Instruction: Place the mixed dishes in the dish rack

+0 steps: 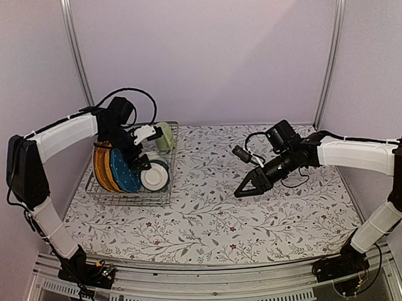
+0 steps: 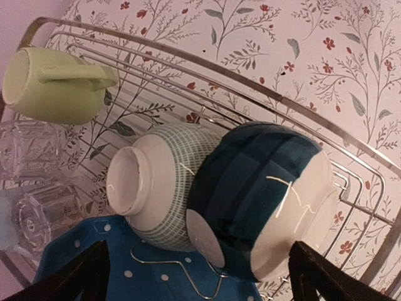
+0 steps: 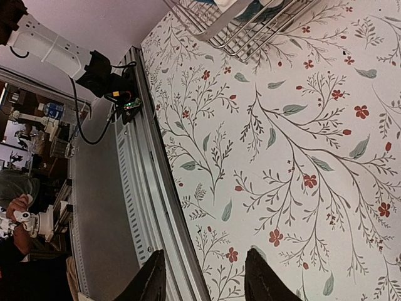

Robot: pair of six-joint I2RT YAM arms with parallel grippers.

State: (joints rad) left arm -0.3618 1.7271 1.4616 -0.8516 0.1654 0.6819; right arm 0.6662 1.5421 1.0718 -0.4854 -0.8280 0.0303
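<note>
At left, the dish rack (image 1: 127, 199) sits on the floral tablecloth (image 1: 256, 221). It holds a yellow plate (image 1: 101, 168) and a blue dotted plate (image 2: 94, 257) standing upright, and a pale patterned bowl (image 2: 156, 188) and a teal bowl (image 2: 263, 188) on their sides. A pale yellow-green mug (image 2: 56, 84) and a clear glass (image 2: 37, 188) are also in it. The left gripper (image 2: 197, 269) hovers just above the bowls, jaws spread wide, gripping nothing. No dishes show outside the rack, so loading looks finished or nearly so, though I cannot make out a light blue mug. At right, well apart, the right gripper (image 1: 245, 187) hangs over the cloth, half-parted and empty. Nothing blocks either arm.
</note>
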